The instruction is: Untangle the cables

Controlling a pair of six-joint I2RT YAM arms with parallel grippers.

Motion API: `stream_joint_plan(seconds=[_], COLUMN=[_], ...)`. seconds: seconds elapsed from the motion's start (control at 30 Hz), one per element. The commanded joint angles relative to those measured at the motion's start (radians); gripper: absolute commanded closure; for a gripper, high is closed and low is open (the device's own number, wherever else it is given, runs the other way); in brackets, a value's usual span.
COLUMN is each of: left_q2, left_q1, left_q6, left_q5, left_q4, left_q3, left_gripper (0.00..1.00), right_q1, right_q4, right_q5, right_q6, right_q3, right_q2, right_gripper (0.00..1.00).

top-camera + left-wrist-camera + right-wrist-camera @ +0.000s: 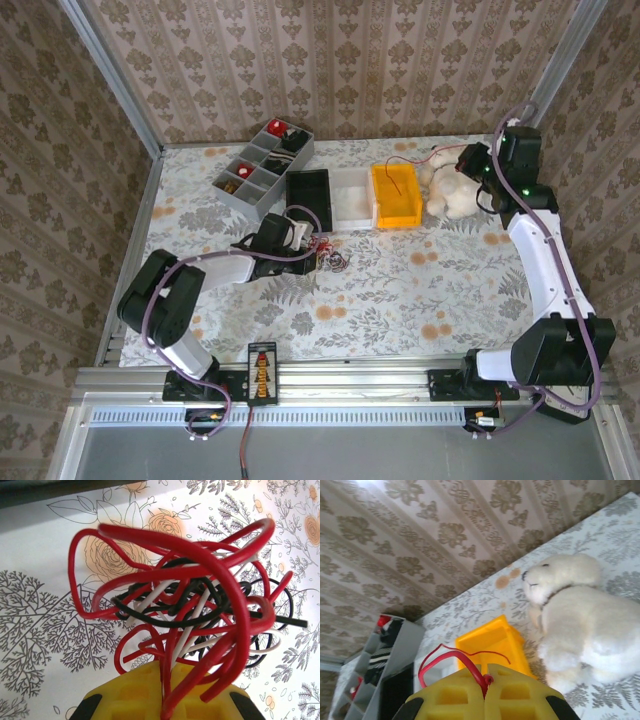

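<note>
Red, black and white cable tangle point(190, 605) at middle of flowered worktop point(40, 645) | left end effector point(167, 685) clamped on its red strands | right end effector point(485, 680) closed on a red cable loop point(451, 655) near yellow bin point(492, 635)

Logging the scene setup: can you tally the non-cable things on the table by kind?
Bins: 3 (black bin, white bin, yellow bin)
Divided tray: 1
Stuffed toy: 1
Total: 5
</note>
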Motion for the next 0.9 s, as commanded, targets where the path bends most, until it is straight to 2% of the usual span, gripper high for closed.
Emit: stream_joint_plan(seconds=[0.0,0.3,0.47,0.77,0.87], left_q2=[0.021,0.034,0.032,0.032,0.039], left_q1=[-0.005,-0.005,-0.005,-0.004,-0.002], left_q6=[0.028,0.029,0.035,0.045,0.05], left_q5=[0.029,0.025,0.019,0.01,0.013], left_q4=[-0.03,-0.045,-0.059,-0.078,-0.087], left_q3=[0.037,0.047,0.046,0.05,0.056], left_gripper=[1.0,1.0,1.0,1.0,1.0], right_q1=[0.035,0.188,0.265,0.348,0.356], right_q4=[-0.097,-0.325,-0.41,-0.484,-0.49], right_q5=[0.144,0.456,0.572,0.636,0.605], right_q6=[-0.054,-0.177,-0.245,-0.303,-0.305], right_q3=[0.005,0.197,0.345,0.585,0.638], right_q2=[0.068,0.307,0.467,0.729,0.793], right_gripper=[1.0,1.0,1.0,1.0,1.0])
